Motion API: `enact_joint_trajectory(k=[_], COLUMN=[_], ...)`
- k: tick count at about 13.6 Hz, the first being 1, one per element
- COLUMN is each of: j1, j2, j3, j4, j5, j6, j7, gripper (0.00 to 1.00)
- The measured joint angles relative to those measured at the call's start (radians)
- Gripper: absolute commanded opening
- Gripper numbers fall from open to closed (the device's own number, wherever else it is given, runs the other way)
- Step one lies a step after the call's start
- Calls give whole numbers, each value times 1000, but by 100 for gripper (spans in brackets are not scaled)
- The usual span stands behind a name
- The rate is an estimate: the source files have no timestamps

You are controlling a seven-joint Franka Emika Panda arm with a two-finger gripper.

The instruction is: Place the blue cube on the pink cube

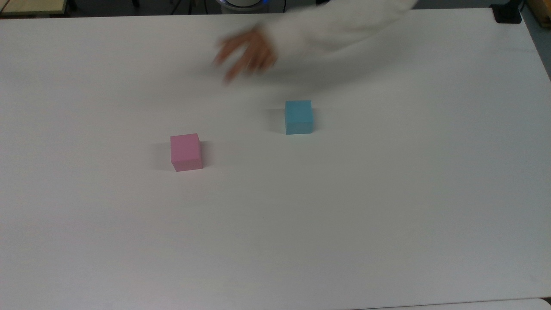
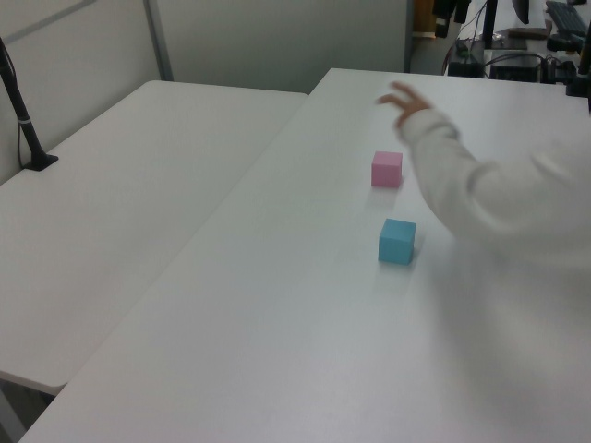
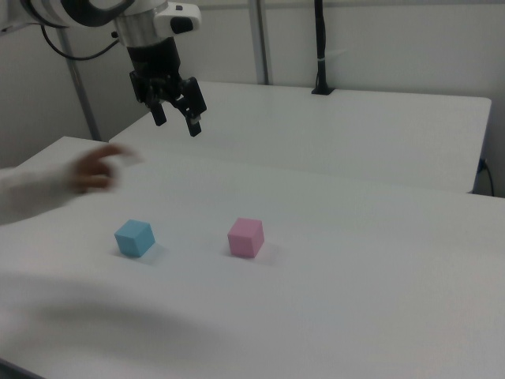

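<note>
Small matte sky-blue cube (image 1: 298, 116) and pastel pink cube (image 1: 186, 152) apart on white bench (image 1: 387, 215); blurred hand (image 1: 245, 54) above; gripper (image 3: 177, 118) raised, fingers (image 3: 193, 120) spread, empty.

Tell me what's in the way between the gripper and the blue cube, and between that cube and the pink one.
A person's hand and sleeve reach over the table near the blue cube, below the raised, open gripper. Nothing lies on the table between the blue cube and the pink cube.
</note>
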State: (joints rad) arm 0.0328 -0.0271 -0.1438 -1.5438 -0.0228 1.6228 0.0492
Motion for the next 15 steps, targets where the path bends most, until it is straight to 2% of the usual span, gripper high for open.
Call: enact_joint_trajectory(k=[15], j1=[-2], j2=[0], j3=[0], j4=[0], j5=[0], j6=[3], j7=[0], gripper=[100])
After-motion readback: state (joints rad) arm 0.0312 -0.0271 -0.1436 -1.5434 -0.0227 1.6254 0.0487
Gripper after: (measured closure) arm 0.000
